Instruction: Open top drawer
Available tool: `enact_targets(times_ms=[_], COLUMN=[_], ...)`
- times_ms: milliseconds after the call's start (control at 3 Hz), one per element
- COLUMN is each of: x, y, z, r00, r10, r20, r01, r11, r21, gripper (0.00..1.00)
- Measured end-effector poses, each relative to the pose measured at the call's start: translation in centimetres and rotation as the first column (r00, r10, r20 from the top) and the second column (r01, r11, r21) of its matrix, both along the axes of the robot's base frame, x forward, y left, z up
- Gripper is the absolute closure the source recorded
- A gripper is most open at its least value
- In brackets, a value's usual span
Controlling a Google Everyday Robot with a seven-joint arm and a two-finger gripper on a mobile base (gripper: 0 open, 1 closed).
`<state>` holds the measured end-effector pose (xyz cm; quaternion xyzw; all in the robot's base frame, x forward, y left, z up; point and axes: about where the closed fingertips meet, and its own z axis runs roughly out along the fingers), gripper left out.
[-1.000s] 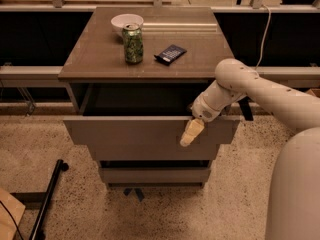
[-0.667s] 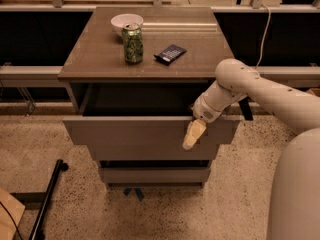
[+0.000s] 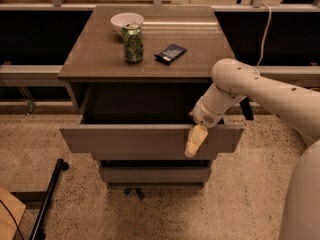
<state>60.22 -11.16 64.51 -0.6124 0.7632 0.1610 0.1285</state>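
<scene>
Standing pulled out from beneath the cabinet top (image 3: 95, 59), the top drawer (image 3: 130, 140) is shown with its dark interior exposed and its flat grey-taupe front forward of the lower drawer front (image 3: 155, 174). The gripper (image 3: 196, 140) is seen at the right part of that front, hanging over its upper edge from the white arm (image 3: 260, 91), which enters from the right. Whether the gripper is released or clenched cannot be told. On the cabinet top a green can (image 3: 133, 43), a white bowl (image 3: 126, 20) just behind it and a dark packet (image 3: 170, 53) are set.
</scene>
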Motion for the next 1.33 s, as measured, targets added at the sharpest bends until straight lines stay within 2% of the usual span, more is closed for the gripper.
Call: enact_targets(times_ms=[333,667,1000,1333], x=[-3.4,-8.0,-8.0,-8.1], y=[-0.5,-1.7,-1.7,-1.6], z=[0.7,1.6,1.6,1.5], r00=[0.9993,0.9948,0.9948,0.9945], r10=[0.002,-0.009,-0.009,-0.008], r20=[-0.038,-0.102,-0.102,-0.104], r01=[-0.004,-0.003,-0.003,-0.005], r11=[0.998,0.993,0.993,0.993], r21=[-0.058,-0.118,-0.118,-0.118], gripper=[0.18,0.43,0.66,0.63])
